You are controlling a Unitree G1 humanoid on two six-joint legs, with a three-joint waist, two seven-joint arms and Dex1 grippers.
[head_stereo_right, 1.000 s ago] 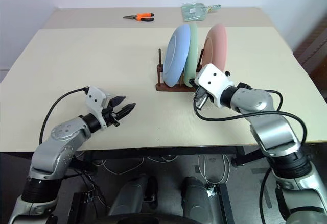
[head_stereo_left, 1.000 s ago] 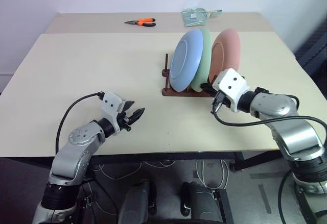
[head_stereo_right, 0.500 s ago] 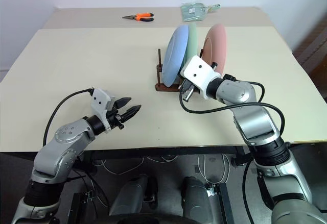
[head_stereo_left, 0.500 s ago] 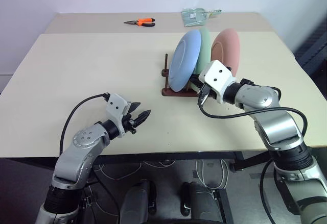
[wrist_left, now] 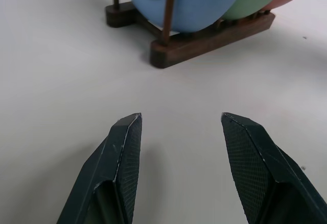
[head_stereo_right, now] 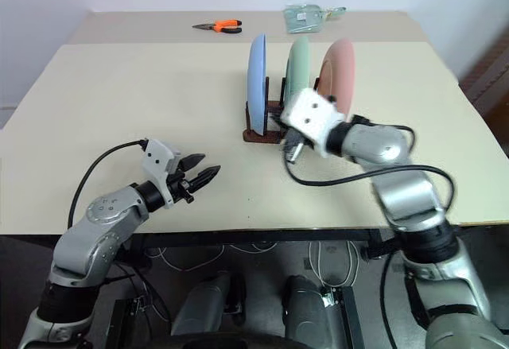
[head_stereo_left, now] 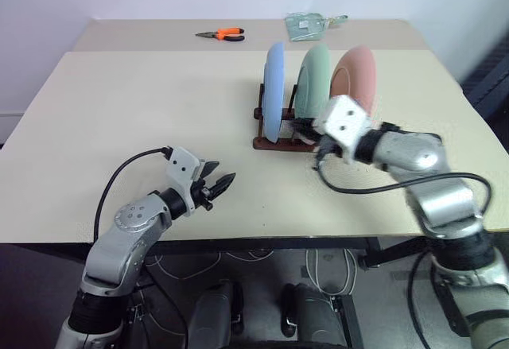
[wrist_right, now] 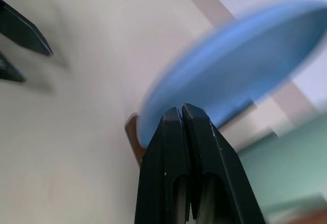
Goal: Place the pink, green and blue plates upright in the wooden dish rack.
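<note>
The wooden dish rack [head_stereo_left: 273,141] stands right of the table's middle with three plates upright in it. The blue plate [head_stereo_left: 274,91] is edge-on at its left end, the green plate [head_stereo_left: 315,79] is in the middle, and the pink plate [head_stereo_left: 355,77] is on the right. My right gripper [head_stereo_left: 301,129] is shut and empty, its tip low in the gap between the blue and green plates; I cannot tell if it touches either. In the right wrist view the shut fingertips [wrist_right: 181,110] sit just before the blue plate [wrist_right: 240,71]. My left gripper [head_stereo_left: 219,184] hovers open and empty over bare table near the front edge, pointing toward the rack [wrist_left: 204,38].
Orange-handled pliers [head_stereo_left: 220,35] and a clear plastic bag [head_stereo_left: 310,23] lie on the far table section. A seam [head_stereo_left: 159,51] crosses the tabletop behind the rack. The front table edge [head_stereo_left: 262,242] runs just below both arms.
The blue plate, which leaned back against the green plate, now stands upright and apart from it. My right gripper rose and moved slightly left. The left gripper stayed put.
</note>
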